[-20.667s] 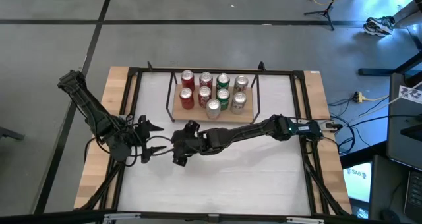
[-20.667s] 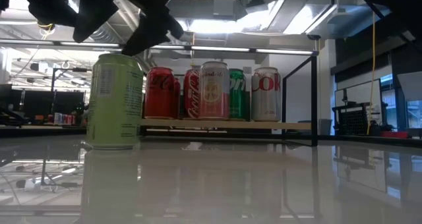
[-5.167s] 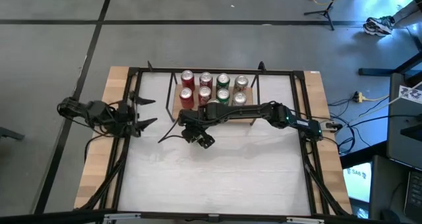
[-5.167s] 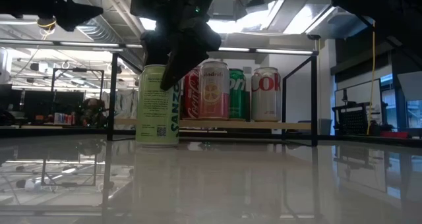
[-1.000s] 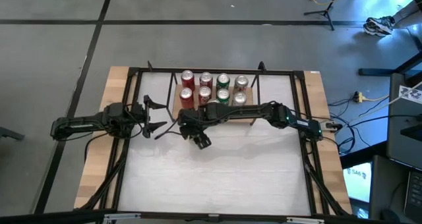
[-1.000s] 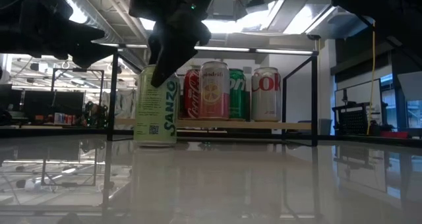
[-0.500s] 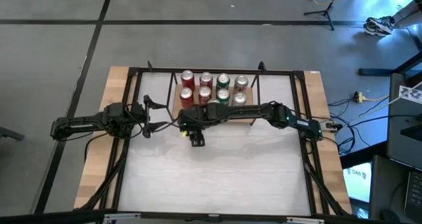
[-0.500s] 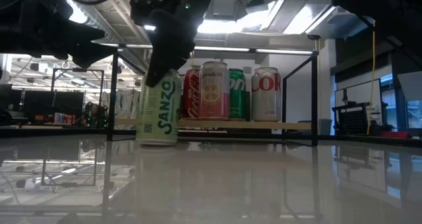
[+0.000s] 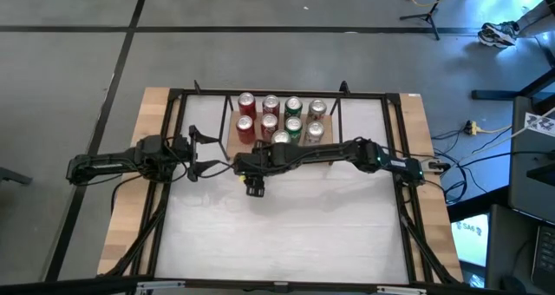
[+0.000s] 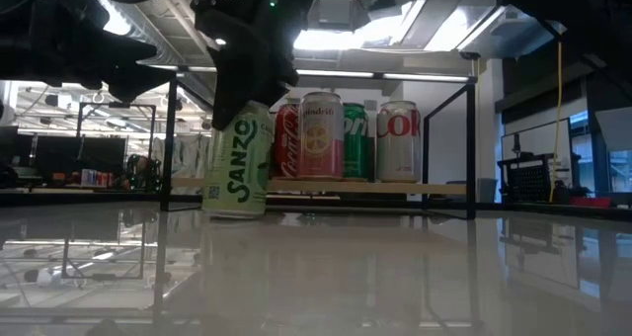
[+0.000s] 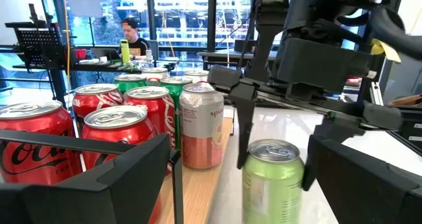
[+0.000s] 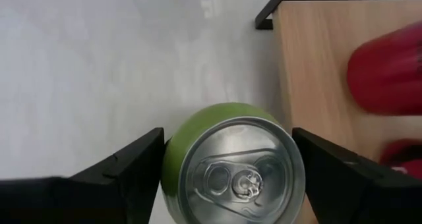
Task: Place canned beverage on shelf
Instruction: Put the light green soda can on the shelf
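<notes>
Our right claw (image 10: 240, 97) grips green can (image 10: 237, 160), fingers either side near rim. Can tilted on surface (image 10: 395, 277), just beside shelf (image 10: 336, 186) corner (tilt probably starts lift onto board). Our left claw (image 9: 201, 152) waits nearby, fingers spread, empty.

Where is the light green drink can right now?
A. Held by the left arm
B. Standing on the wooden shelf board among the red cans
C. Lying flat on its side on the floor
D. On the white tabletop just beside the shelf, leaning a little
D: the light green drink can sits tilted on the white tabletop, beside the wooden shelf board, between the right gripper's fingers.
</notes>
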Robot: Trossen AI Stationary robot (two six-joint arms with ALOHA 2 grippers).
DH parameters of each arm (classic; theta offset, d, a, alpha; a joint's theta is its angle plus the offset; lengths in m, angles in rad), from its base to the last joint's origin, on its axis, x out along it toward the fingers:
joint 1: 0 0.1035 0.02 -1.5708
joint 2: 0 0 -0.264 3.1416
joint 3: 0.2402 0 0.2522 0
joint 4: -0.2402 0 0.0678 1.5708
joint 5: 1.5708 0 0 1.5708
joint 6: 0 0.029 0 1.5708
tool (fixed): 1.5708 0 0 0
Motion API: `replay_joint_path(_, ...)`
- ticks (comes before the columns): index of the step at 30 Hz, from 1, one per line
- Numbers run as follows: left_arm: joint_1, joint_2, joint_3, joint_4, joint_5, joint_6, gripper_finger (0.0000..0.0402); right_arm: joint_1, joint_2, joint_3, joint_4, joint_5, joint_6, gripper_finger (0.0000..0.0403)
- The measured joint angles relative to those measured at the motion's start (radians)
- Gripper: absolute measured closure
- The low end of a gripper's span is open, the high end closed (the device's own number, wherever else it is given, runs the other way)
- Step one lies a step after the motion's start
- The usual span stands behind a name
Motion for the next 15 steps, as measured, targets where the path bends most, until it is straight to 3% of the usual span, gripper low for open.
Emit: replay_joint_path(15, 0.000, 0.000, 0.000, 0.000, 0.000, 0.000, 0.0051, 0.004, 0.000, 0.000, 0.004, -0.012, 0.039, 0.0104)
